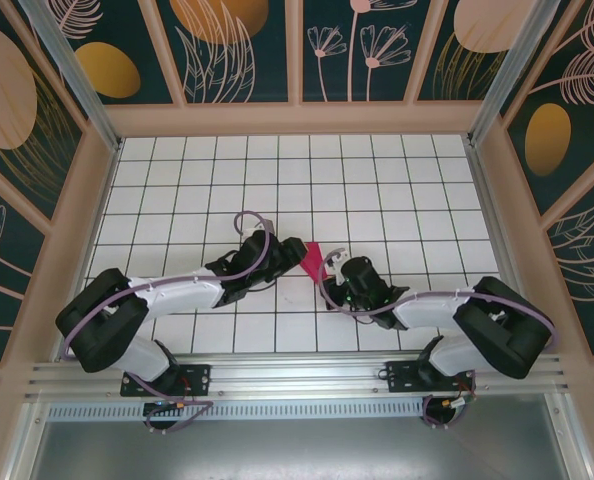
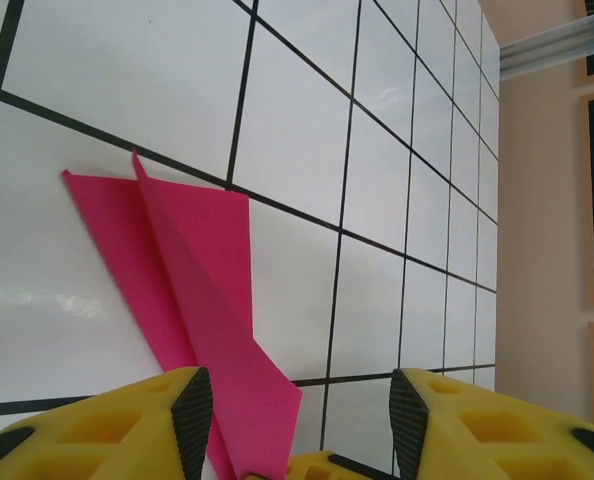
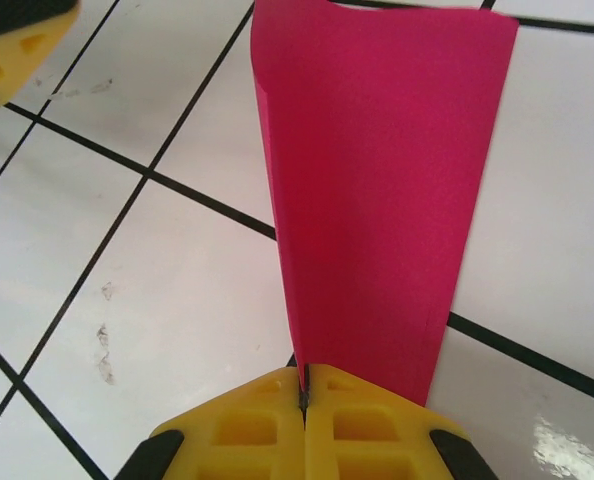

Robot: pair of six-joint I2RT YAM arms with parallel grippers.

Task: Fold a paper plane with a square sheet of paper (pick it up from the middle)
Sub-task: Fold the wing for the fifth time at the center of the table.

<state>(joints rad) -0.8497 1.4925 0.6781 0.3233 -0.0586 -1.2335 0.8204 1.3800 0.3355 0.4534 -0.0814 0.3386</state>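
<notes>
The magenta-pink paper plane (image 1: 312,257), a narrow creased dart, hangs over the middle of the tiled table between my two grippers. My right gripper (image 3: 304,388) is shut on the plane's (image 3: 377,170) lower edge, with the paper rising away from the pinched fingertips. In the top view this right gripper (image 1: 330,268) sits just right of the paper. My left gripper (image 2: 302,405) is open; the plane's (image 2: 192,265) end runs down between the jaws, close beside the left pad (image 2: 193,410), and I cannot tell whether it touches. From above, the left gripper (image 1: 294,254) is at the paper's left.
The white tiled table (image 1: 177,180) with black grid lines stretches behind and to both sides. Wooden-framed patterned walls (image 1: 87,190) enclose it on three sides. An aluminium rail (image 1: 297,375) carrying both arm bases runs along the near edge.
</notes>
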